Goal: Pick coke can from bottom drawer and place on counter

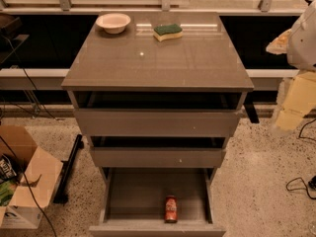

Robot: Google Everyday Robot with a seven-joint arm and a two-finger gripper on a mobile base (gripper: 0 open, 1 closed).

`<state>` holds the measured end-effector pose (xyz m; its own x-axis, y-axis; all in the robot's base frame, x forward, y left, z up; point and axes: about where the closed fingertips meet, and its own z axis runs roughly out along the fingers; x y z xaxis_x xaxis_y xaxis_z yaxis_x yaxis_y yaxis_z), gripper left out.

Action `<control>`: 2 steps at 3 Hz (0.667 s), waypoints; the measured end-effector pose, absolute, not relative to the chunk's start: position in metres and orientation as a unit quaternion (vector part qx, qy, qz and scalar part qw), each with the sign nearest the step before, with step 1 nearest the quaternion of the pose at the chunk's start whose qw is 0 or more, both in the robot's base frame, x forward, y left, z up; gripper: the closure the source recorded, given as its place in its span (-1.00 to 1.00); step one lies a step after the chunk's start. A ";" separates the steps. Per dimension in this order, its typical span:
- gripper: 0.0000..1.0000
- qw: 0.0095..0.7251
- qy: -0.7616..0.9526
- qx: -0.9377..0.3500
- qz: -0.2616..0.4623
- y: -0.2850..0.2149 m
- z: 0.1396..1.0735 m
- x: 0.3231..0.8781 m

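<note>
The coke can [171, 209], red with a silver top, is inside the open bottom drawer [123, 194], close to its front wall and a little right of the middle. The counter [158, 58] is the glossy grey-brown top of the cabinet. My gripper [295, 102] is at the right edge of the view, beside the cabinet higher than the counter. It is far from the can and holds nothing that I can see. The white arm [303, 36] shows above it.
A pale bowl [113, 22] and a green and yellow sponge [168, 31] sit at the back of the counter. The two upper drawers [158, 122] are slightly open above the bottom one. A cardboard box [24, 177] stands on the floor at left, with cables around it.
</note>
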<state>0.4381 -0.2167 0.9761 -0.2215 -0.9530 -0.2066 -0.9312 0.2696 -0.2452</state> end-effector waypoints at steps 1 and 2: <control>-1.00 0.161 0.782 -0.602 -0.032 -0.215 0.974 0.438; -1.00 0.183 0.793 -0.581 0.001 -0.197 0.947 0.442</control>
